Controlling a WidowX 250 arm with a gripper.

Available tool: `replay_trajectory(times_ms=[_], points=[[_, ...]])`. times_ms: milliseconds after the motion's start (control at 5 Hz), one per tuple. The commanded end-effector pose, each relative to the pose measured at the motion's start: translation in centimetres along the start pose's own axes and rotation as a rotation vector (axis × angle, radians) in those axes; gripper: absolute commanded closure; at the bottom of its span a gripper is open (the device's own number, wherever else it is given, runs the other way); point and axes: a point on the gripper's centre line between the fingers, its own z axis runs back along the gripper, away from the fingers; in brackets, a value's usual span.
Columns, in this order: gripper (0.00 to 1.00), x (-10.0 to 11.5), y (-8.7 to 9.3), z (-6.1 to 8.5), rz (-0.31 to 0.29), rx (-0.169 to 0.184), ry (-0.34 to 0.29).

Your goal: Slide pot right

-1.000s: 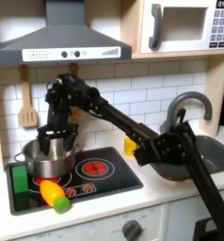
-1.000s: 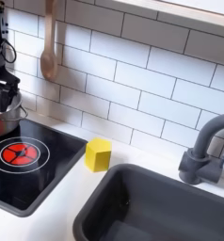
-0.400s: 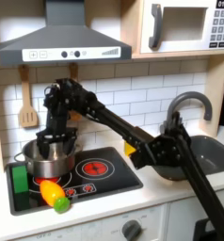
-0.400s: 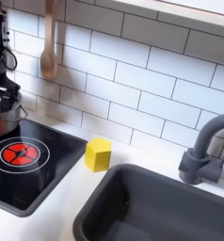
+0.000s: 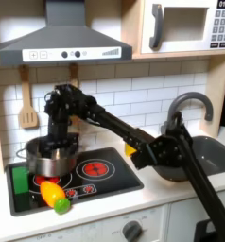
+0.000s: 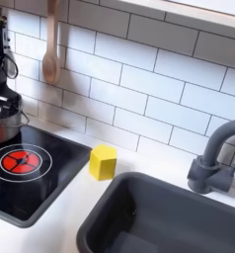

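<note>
You have pot point(image 5: 48, 161) on stove point(image 5: 110, 180) rear burner, at first exterior view's left; gripper point(image 5: 60, 144) down at its rim, jaws' opening or hold you cannot tell; yellow-orange vegetable point(image 5: 55, 197) lies just in front; yellow block point(image 6: 103, 161) stands on tabletop point(image 6: 31, 233) beside sink point(image 6: 169, 217).

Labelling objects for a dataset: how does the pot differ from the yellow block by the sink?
The pot is round, shiny silver metal; the yellow block is boxy and matte. The pot sits on the stovetop under the tool; the block stands on the white counter, untouched. Both rest upright.
</note>
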Motion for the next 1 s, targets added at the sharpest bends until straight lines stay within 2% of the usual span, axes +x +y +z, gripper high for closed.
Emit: replay_trajectory(times_ms=[0, 400, 800], points=[[0.00, -0.9, -1.0, 0.2, -0.026, -0.015, 0.005], [0.00, -1.4, -1.6, 0.8, -0.040, -0.038, 0.006], [0.00, -2.1, -3.2, 0.7, -0.077, -0.057, 0.020]])
